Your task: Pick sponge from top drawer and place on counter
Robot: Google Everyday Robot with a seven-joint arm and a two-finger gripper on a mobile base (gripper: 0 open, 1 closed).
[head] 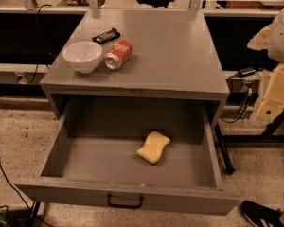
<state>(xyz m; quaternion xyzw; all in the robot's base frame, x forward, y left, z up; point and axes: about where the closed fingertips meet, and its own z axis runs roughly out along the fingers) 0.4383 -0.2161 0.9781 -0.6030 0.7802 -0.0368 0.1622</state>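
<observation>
The pale-yellow sponge (154, 147) lies flat on the floor of the open top drawer (128, 193), right of centre and toward the back. The drawer is pulled fully out, with its black handle (125, 202) facing me. The grey counter (175, 56) sits above it. My gripper (274, 98) hangs at the right edge of the view, beside the cabinet and well right of the sponge, about level with the counter's front edge. It holds nothing that I can see.
A white bowl (83, 56), a red soda can on its side (119, 54) and a black snack bar (106, 35) sit on the counter's left side. A black shoe (262, 214) is at the bottom right. Cables run along the floor at left.
</observation>
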